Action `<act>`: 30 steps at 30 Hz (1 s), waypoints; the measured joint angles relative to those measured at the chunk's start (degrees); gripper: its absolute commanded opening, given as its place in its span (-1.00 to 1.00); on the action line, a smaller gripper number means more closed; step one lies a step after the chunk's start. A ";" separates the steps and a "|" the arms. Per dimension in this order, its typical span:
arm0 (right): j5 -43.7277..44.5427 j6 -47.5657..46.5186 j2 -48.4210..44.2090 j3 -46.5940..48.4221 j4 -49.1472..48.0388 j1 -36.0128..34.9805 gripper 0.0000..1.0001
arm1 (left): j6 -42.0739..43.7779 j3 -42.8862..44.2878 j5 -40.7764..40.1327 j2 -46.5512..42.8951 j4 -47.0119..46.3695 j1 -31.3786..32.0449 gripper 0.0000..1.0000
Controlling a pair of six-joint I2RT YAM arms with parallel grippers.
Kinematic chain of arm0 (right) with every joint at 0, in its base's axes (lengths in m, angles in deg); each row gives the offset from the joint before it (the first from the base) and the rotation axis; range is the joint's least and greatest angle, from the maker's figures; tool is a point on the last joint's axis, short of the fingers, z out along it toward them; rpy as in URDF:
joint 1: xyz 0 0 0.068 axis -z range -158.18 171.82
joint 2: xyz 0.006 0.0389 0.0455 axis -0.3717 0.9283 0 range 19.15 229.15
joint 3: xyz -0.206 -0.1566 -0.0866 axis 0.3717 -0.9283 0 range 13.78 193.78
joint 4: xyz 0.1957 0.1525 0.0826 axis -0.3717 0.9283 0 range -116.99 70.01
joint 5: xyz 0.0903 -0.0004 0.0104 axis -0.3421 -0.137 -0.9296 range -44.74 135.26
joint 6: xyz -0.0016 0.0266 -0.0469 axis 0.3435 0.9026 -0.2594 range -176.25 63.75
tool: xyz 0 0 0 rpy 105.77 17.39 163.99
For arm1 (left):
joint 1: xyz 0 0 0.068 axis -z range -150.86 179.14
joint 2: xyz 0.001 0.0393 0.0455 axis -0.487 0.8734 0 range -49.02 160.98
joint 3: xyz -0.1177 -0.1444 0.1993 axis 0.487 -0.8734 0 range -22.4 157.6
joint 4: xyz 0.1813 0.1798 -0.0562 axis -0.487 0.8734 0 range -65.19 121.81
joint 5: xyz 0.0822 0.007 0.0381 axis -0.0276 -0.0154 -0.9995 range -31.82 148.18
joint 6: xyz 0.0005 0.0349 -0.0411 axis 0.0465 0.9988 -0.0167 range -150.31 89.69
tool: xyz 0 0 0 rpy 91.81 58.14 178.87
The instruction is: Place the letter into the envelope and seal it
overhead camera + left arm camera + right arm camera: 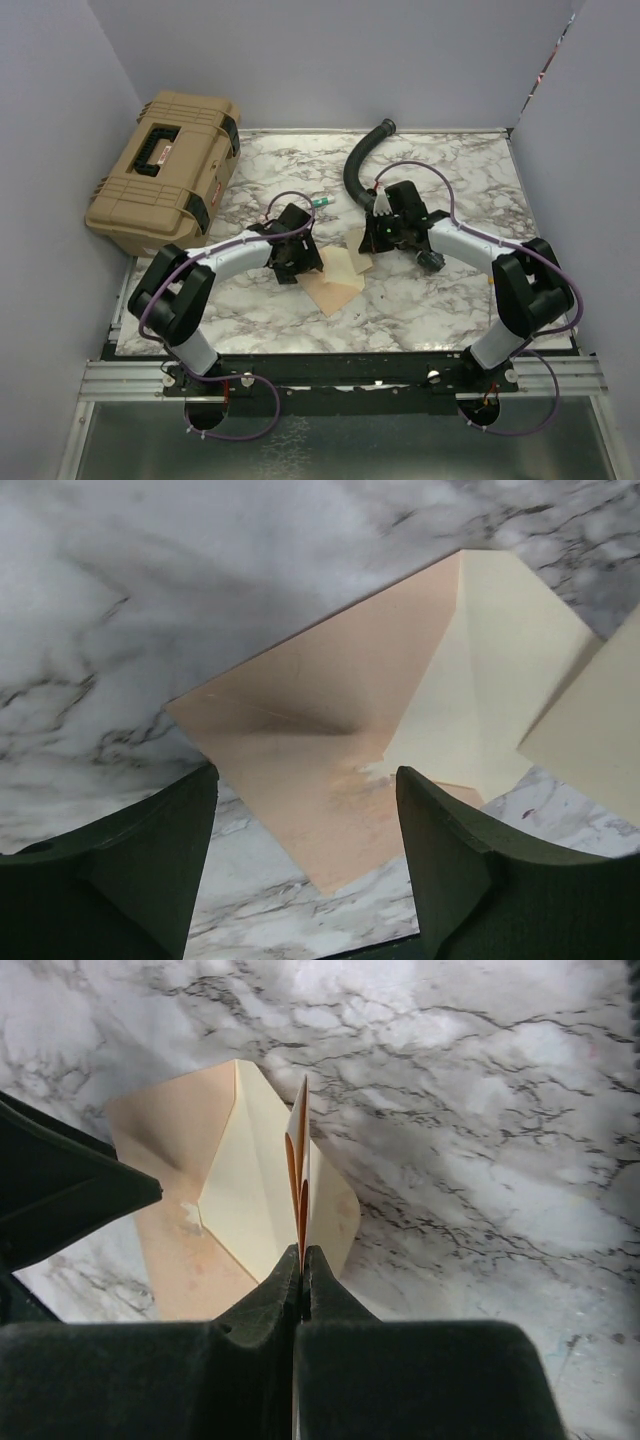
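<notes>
your right pincer (302, 1265) is clenched on the letter (298, 1160) by its folded edge; it looks light and floppy, so grip near the fold; the envelope (185, 1250) lies flap-open just beyond the tips, under your released left pincer (305, 790).

counter (450, 300): white stone-look slab with grey veins, smooth, with a soft sheen.
envelope (300, 730): paper. The outside is kraft-brown and matt with a scuffed pale patch. The inside of the flap is cream, matt and smooth.
letter (328, 1210): thin matt paper, pale on its face, orange-brown along the folded edges.
jaws: on the left gripper (305, 810) and right gripper (302, 1260), black, matt, finely grained, plastic by the look.
left arm (225, 262): smooth white shell with a slight gloss, matt black joints.
case (165, 175): tan hard plastic, ribbed, matt, with black latches.
hose (360, 165): black, ribbed, dull.
frame (330, 375): bare grey metal rails.
walls (330, 60): flat, matt, pale lilac.
</notes>
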 measured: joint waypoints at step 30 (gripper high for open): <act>2.38 19.98 -3.54 -12.33 -3.82 0.00 -0.99 | 9.35 0.81 5.25 2.23 -4.50 -0.52 0.04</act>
